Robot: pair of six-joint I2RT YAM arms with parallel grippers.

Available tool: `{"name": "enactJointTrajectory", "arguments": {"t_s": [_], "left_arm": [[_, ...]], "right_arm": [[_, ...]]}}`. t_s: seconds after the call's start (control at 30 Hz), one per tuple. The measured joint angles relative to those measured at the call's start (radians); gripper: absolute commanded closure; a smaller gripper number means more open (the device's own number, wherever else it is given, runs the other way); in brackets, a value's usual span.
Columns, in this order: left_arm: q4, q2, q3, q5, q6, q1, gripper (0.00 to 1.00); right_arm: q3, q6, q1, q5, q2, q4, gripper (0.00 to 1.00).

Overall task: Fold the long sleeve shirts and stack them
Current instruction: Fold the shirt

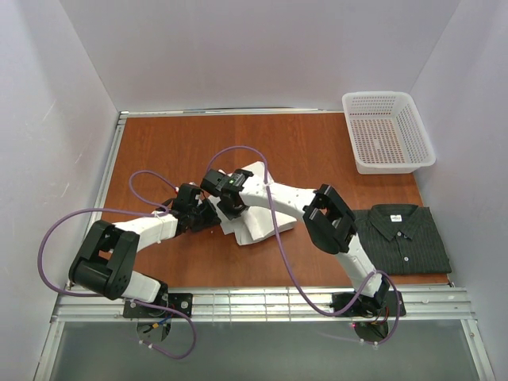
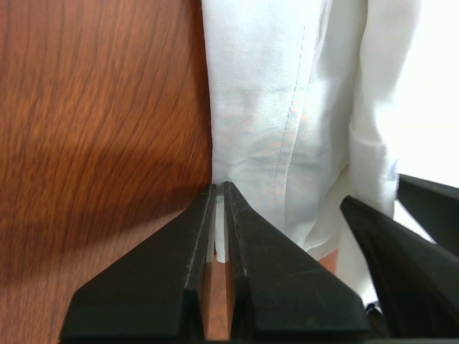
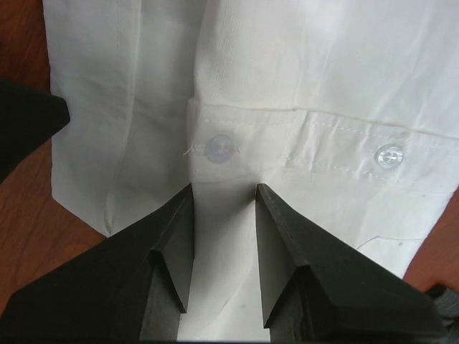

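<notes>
Top external: white shirt [image 1: 255, 228] mid-table, part-folded, open table [image 1: 159, 151] to left and far side; dark shirt [image 1: 401, 236] folded flat by near right edge, well apart; basket [image 1: 394, 165] in far right corner.
Left wrist: left gripper [image 2: 220, 190] pinched almost shut on white shirt's edge.
Right wrist: right gripper [image 3: 224, 188] narrowly parted just short of a button [image 3: 220, 149], gripping a bunched fold of the white shirt.

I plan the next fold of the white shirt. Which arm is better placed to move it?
Neither, probably. The left gripper is shut on the edge of the white shirt, so it can pull; the right gripper is closed on a fold of it, so it can too.
</notes>
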Motion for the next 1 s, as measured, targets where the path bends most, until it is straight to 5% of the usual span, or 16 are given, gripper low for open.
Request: {"name": "enactJointTrajectory", "arguments": {"t_s": [0.2,0.63,0.8,0.93,1.0], "left_arm": [[-0.002,-0.003,-0.002,-0.004,-0.002,0.0,0.94],[-0.002,-0.003,-0.002,-0.005,-0.002,0.0,0.94],[-0.014,-0.01,-0.002,-0.012,-0.002,0.0,0.93],[-0.051,-0.031,-0.002,-0.034,0.0,0.0,0.91],[-0.082,-0.055,-0.001,-0.053,0.003,-0.001,0.87]], "right_arm": [[-0.043,0.013,0.0,-0.048,-0.021,0.05,0.99],[-0.06,0.039,-0.002,-0.097,-0.074,0.129,0.99],[-0.093,0.043,-0.002,-0.125,-0.075,0.166,0.94],[-0.144,0.045,-0.002,-0.166,-0.076,0.187,0.71],[-0.155,0.049,-0.002,-0.193,-0.078,0.195,0.69]]}}
